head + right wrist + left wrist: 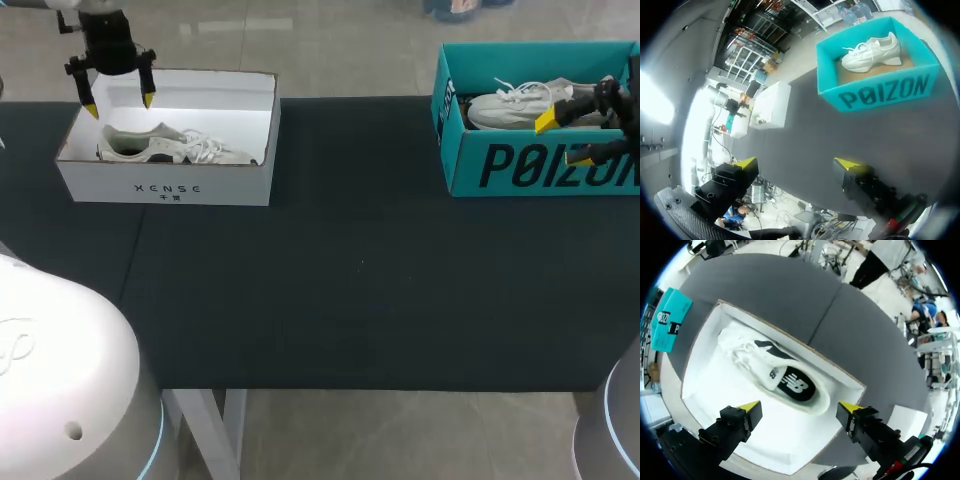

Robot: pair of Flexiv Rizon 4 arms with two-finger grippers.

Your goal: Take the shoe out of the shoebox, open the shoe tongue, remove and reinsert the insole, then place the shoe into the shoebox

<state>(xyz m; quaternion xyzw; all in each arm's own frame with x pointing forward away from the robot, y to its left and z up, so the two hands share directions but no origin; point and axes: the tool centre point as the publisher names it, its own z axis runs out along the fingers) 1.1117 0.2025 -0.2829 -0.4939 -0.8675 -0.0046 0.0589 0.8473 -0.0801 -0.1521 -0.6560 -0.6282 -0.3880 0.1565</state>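
White cardboard forms the box (165,190) at ten o'clock on the dark table (350,270), and a dark-lined shoe (170,147) lies inside it. My left gripper (118,100) hangs over the box's far left corner, fingers spread, holding nothing. At two o'clock sits a teal box (540,165) with a pale shoe (520,105) in it. My right gripper (563,140) is at that box's right end, fingers apart and empty.

From my left wrist, the dark-lined shoe (775,375) rests on the white box (705,390) floor at twelve o'clock from my left gripper (800,407), clear of both yellow tips.

From my right wrist, my right gripper (797,162) is wide open over bare table. The teal box (880,92) stands ahead at one o'clock, the pale shoe (872,52) upright inside.
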